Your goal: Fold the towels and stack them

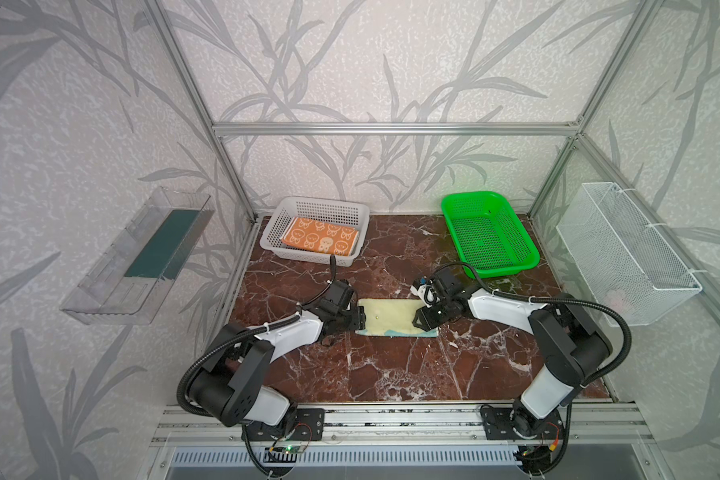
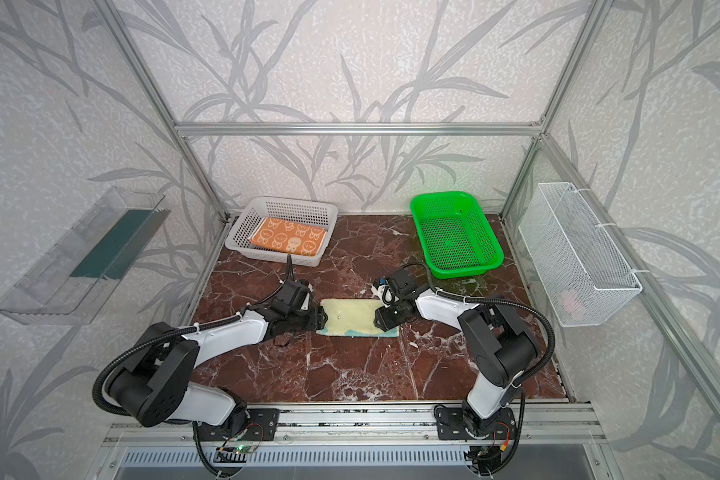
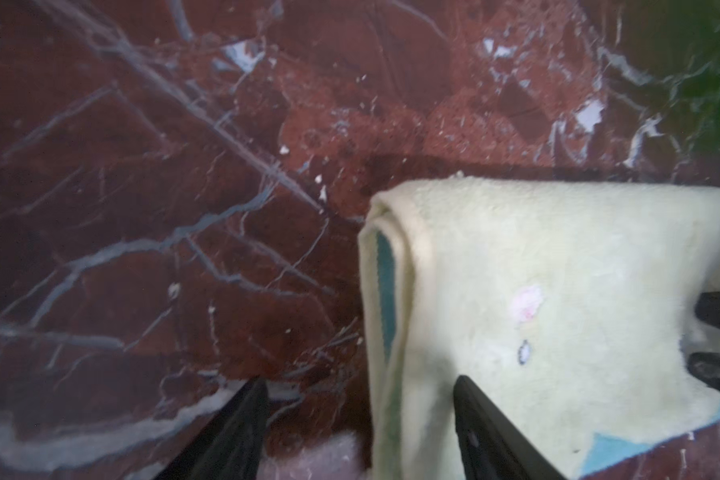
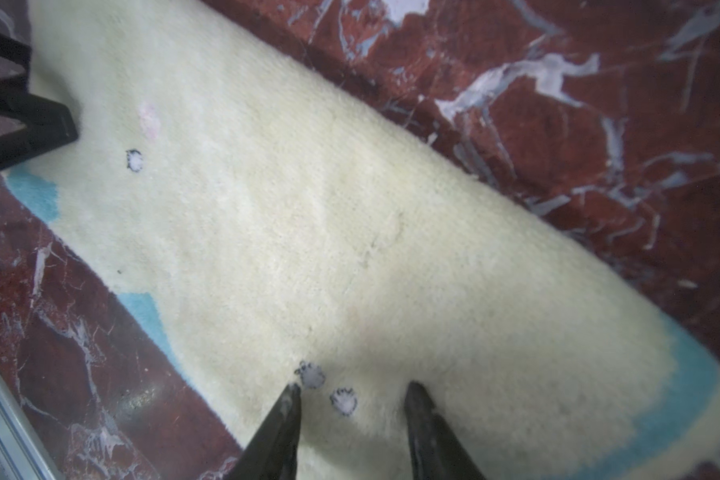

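Yellow towel [image 1: 389,316] on the table [image 1: 391,370], folded to a strip, long axis running side to side. Sits between left gripper [image 1: 361,319], jaws parted astride one short end, and right gripper [image 1: 416,322], jaws apart atop the other; equally near both.

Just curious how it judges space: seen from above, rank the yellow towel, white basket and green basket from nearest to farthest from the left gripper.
1. Yellow towel: at the left gripper, table centre.
2. White basket: behind it, back left.
3. Green basket: back right corner.
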`<state>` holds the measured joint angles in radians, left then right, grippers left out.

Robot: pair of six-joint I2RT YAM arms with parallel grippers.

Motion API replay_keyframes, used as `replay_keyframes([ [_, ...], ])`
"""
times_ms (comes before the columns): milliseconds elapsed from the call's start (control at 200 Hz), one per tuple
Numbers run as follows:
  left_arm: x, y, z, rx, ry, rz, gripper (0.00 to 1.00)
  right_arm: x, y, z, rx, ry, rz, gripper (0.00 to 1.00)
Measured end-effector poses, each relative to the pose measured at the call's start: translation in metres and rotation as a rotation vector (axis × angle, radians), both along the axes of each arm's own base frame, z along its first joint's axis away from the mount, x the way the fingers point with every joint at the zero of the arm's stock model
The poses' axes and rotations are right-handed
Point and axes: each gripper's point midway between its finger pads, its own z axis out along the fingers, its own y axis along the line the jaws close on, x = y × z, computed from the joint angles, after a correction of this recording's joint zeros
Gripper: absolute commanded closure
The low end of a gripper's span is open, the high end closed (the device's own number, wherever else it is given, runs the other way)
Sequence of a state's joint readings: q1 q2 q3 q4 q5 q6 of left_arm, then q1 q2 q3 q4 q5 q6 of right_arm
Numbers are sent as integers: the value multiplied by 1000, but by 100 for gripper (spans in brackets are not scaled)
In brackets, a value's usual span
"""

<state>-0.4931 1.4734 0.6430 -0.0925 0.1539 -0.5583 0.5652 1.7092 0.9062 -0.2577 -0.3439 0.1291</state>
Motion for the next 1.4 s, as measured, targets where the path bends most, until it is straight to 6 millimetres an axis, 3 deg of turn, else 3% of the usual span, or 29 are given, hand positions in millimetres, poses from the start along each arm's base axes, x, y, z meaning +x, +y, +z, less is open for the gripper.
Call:
replay_keyframes([
  [215,7,-21,-1,-76,13,-46,37,7,5,-1,16,-11,-6,61],
  [410,10,-33,-2,-128,14,-76,50,12,10,-2,34,-18,-9,62],
  [715,6,-38,-8,-154,48,-87,100,15,13,-2,47,-22,-11,62],
  [830,10,-43,-8,-162,51,-101,100,15,13,-2,49,-23,-13,60],
  [985,13,-45,-3,-134,65,-122,100,16,11,2,42,-58,-19,46],
  [1015,15,-45,0,-116,66,-132,100,16,9,3,33,-71,-21,41],
  [1100,25,-47,16,-76,46,-160,100,17,0,9,14,-106,-37,0],
  [1325,74,-61,93,13,-104,-256,100,38,-24,49,36,-265,-122,1],
  [1400,90,-62,110,60,-133,-277,100,40,-33,58,45,-323,-155,1],
])
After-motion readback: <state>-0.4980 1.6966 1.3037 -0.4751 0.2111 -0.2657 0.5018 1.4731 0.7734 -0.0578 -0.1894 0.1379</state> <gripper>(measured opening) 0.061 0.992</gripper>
